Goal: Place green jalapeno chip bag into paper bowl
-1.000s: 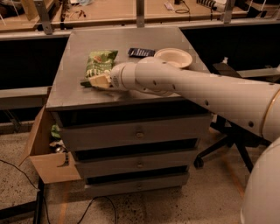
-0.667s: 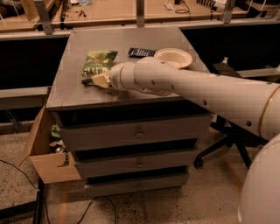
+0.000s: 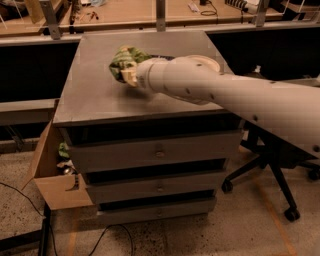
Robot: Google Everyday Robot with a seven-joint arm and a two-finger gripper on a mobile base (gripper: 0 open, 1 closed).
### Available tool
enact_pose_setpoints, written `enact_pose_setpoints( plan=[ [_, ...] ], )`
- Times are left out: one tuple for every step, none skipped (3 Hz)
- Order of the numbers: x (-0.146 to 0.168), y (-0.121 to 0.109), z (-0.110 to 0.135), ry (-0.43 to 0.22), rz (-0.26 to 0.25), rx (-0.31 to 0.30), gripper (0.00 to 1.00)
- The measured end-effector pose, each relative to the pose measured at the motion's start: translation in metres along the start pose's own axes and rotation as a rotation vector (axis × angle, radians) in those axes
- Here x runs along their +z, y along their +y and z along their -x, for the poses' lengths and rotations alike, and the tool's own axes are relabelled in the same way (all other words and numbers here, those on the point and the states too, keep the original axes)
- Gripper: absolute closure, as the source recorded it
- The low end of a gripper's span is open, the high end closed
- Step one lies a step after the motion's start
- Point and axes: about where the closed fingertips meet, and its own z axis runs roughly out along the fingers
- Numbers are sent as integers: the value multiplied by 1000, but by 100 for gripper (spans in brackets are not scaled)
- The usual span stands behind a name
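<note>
**Green bag bunched at the tool's tip, bowl half hidden behind the arm**

A grey drawer cabinet (image 3: 155, 152) fills the middle of the view, and its flat tabletop (image 3: 95, 95) carries the task's things. A long workbench (image 3: 130, 12) runs behind it. The robot's pale arm (image 3: 240, 97) comes in from the right edge and slants up and left over the tabletop's right half. An office chair (image 3: 272, 175) on castors stands on the floor right of the cabinet, below the arm. An open cardboard box (image 3: 47, 165) sits against the cabinet's left side.

The green jalapeno chip bag (image 3: 121, 59) is crumpled into a rounded bunch over the middle of the tabletop, toward its back edge, right at the end of the arm. Whether its lower edge touches the surface cannot be told. The paper bowl (image 3: 206, 62) lies on the tabletop near the back right corner, well apart from the bag. Only its far rim shows above the arm. The tool (image 3: 126, 75), cream-coloured, is at the bag's lower right side and is pinching the bag.
</note>
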Motion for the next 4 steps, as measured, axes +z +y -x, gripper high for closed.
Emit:
enact_pose_setpoints(
  plan=[
    [-38, -45, 15, -28, -139, -34, 100],
    [-66, -89, 17, -34, -257, -79, 100],
    [-90, -140, 15, -22, -370, -114, 100],
    [-108, -184, 11, -4, -468, -134, 100]
  ],
)
